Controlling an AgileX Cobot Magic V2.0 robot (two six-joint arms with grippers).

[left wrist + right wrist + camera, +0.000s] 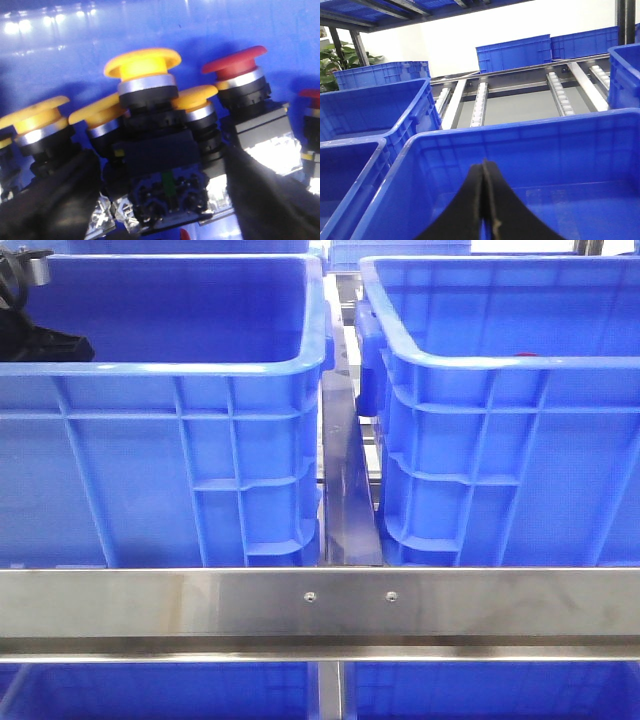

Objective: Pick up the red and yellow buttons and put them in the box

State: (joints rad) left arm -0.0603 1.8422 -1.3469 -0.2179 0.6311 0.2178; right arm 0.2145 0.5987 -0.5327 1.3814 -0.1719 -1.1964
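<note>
My left gripper is open down among several buttons with black bodies inside the left blue crate. Its two dark fingers stand either side of a yellow button, a small gap on each side of its body. A red button stands just beside it, and more yellow buttons crowd the other side. In the front view only the left arm shows above the crate wall. My right gripper is shut with nothing in it, above a bare-floored blue box.
The right crate stands next to the left one; a red sliver shows over its near rim. A steel rail crosses in front. More blue crates and roller tracks lie beyond.
</note>
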